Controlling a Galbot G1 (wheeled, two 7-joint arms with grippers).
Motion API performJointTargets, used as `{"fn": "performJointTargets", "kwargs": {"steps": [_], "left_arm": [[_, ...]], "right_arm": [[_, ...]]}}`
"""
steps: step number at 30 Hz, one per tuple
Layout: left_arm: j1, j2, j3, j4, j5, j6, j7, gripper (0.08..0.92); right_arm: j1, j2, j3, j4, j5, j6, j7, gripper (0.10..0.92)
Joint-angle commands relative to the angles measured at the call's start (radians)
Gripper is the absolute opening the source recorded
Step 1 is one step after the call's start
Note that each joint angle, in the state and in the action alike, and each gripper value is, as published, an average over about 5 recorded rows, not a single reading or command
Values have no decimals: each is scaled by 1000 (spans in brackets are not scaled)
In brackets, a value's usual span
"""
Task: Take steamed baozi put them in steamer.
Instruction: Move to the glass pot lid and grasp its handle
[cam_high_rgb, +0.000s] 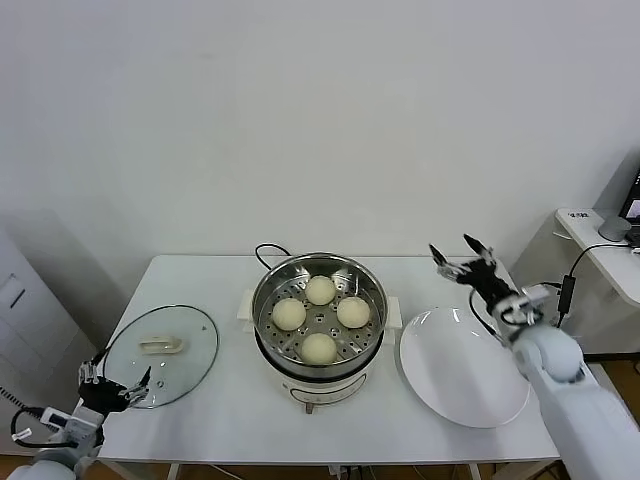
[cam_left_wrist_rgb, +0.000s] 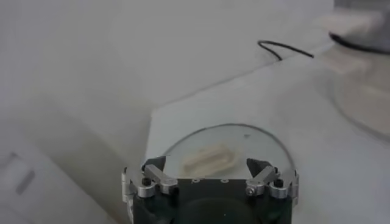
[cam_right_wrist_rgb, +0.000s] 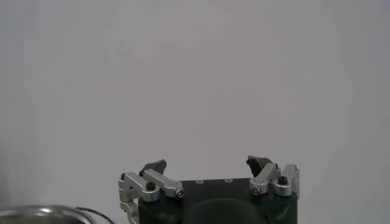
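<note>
Several cream-white baozi (cam_high_rgb: 319, 290) (cam_high_rgb: 289, 314) (cam_high_rgb: 352, 312) lie on the perforated floor of the steel steamer (cam_high_rgb: 272, 285) at the table's middle; another bun (cam_high_rgb: 319, 347) rests nearest me. My right gripper (cam_high_rgb: 463, 262) hangs open and empty above the far edge of the white plate (cam_high_rgb: 463, 385), facing the wall in the right wrist view (cam_right_wrist_rgb: 207, 164). Down at the table's front left corner my left gripper (cam_high_rgb: 117, 380) stands open and empty by the glass lid (cam_high_rgb: 160, 355), its fingers (cam_left_wrist_rgb: 154, 165) framing the lid's handle.
The glass lid (cam_left_wrist_rgb: 225, 143) with a white handle lies flat on the left of the table. A black cord (cam_high_rgb: 268, 250) runs behind the steamer. A side desk (cam_high_rgb: 600, 245) stands at the right.
</note>
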Motion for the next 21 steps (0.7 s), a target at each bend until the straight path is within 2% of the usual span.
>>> {"fn": "performJointTargets", "kwargs": {"steps": [1, 9, 21], "left_arm": [[4, -43, 4, 106, 573, -171, 1, 823], [-31, -105, 6, 217, 878, -276, -58, 823], [-164, -197, 20, 358, 1290, -368, -223, 823]], "right_arm": [[-221, 138, 230, -6, -177, 32, 0, 823], [-223, 177, 239, -53, -219, 43, -10, 823], [-205, 215, 230, -92, -246, 53, -26, 823]]}}
